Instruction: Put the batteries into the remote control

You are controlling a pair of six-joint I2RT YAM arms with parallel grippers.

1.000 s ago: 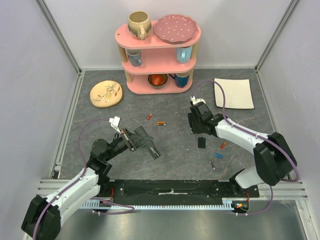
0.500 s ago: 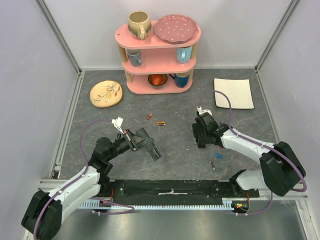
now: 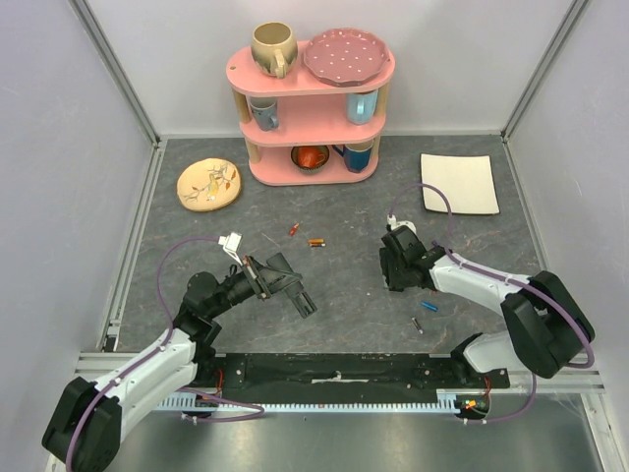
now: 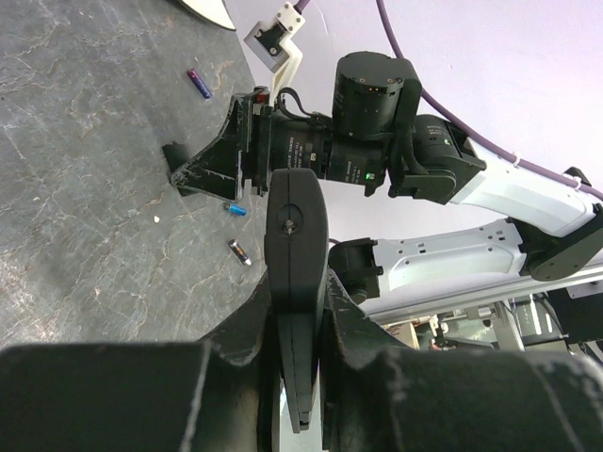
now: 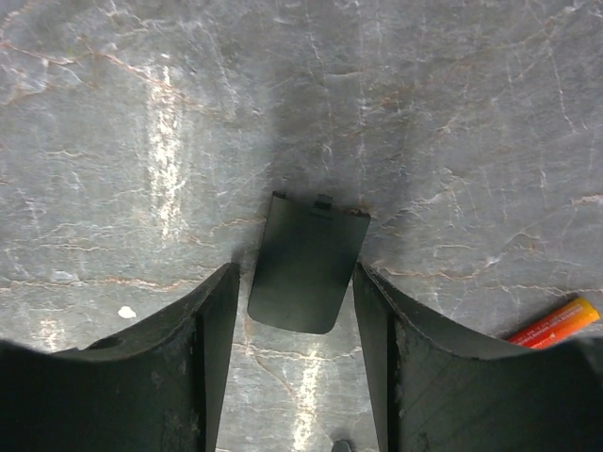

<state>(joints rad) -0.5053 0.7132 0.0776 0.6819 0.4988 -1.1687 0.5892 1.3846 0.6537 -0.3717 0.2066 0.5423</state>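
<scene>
Black cover [image 5: 303,259] within right gripper [image 5: 296,282]; orange battery [image 5: 553,323] nearby

Seen from above, the right gripper [image 3: 396,272] hides the black flat cover [image 5: 306,264] that lies between its fingers [image 5: 151,377]. In the right wrist view, an orange battery [image 5: 558,322] lies just outside the right-hand finger, its near end hidden behind that finger. A small dark speck [image 5: 344,444] between the fingers is cut off by the bottom edge and cannot be identified. The lower end of the remote control [image 4: 295,245] is buried in the left gripper [image 4: 300,306], between blurred dark fingers [image 4: 377,377]. Its slot face cannot be made out.
</scene>
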